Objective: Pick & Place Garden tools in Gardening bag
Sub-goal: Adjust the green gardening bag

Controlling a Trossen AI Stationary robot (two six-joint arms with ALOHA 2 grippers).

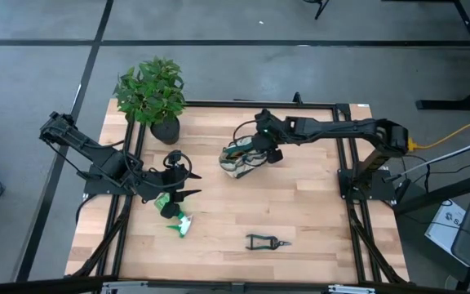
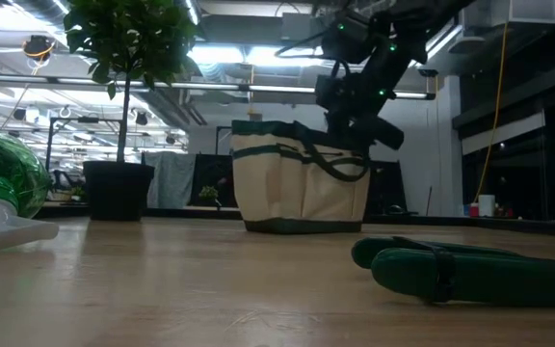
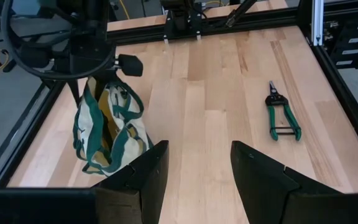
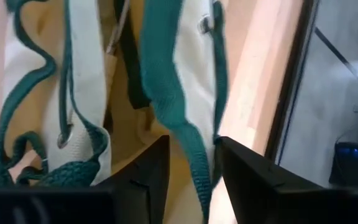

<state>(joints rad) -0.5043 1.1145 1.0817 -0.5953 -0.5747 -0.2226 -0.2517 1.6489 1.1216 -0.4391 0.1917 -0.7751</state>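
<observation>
The cream gardening bag (image 1: 240, 160) with dark green trim stands at the table's middle, seen also in the low view (image 2: 302, 183) and the left wrist view (image 3: 107, 124). My right gripper (image 4: 194, 168) is open just above the bag's mouth (image 1: 258, 149), with a green handle strap between its fingers. Green-handled pruning shears (image 1: 266, 242) lie flat near the front edge. A green spray bottle lies at the left. My left gripper (image 1: 188, 184) is open and empty beside it. My right gripper comes at the bag from above, and the bag's green handle strap (image 4: 180, 134) runs through the gap between its open fingers. I cannot tell whether either finger touches the strap. The bag stands on the table.
A potted leafy plant (image 1: 153, 91) stands at the far left corner. A black frame rail (image 1: 345, 155) runs along the table's right side. Bare wood lies between the bag and the shears (image 3: 283, 115).
</observation>
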